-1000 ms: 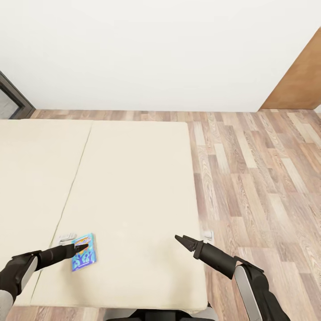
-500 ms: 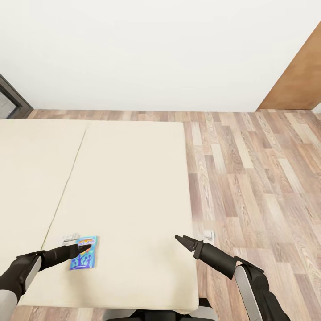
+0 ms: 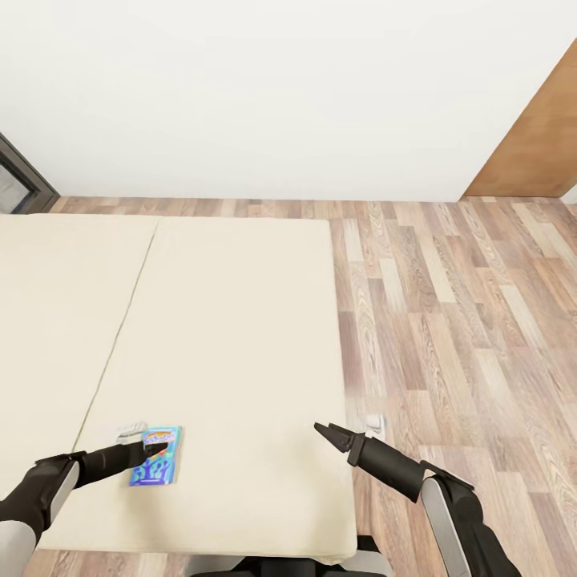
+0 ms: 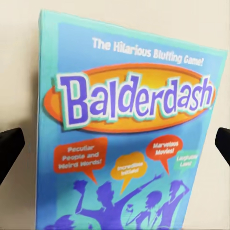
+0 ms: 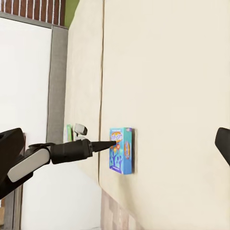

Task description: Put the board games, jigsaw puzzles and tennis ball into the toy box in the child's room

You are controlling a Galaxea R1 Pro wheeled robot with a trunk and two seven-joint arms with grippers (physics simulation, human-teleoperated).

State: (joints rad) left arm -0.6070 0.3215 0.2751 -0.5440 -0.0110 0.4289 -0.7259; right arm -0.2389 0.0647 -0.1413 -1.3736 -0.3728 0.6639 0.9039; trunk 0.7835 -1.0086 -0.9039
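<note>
Near the bed's (image 3: 240, 336) front edge my left gripper carried the light-blue board game (image 3: 156, 467), fingers spread past both its sides. My right gripper (image 3: 326, 433) hovered beside that edge; I couldn't tell its gap.

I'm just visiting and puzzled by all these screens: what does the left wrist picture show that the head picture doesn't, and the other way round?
Left wrist view alone: the light-blue board game close up, its printed title Balderdash readable, and the left gripper's two dark fingertips spread wide on either side of it.

Head view alone: part of the cream bed, wood floor, white wall, brown door, and the right gripper hovering over the bed.

Both: the same game box held over the mattress by the left gripper.
</note>
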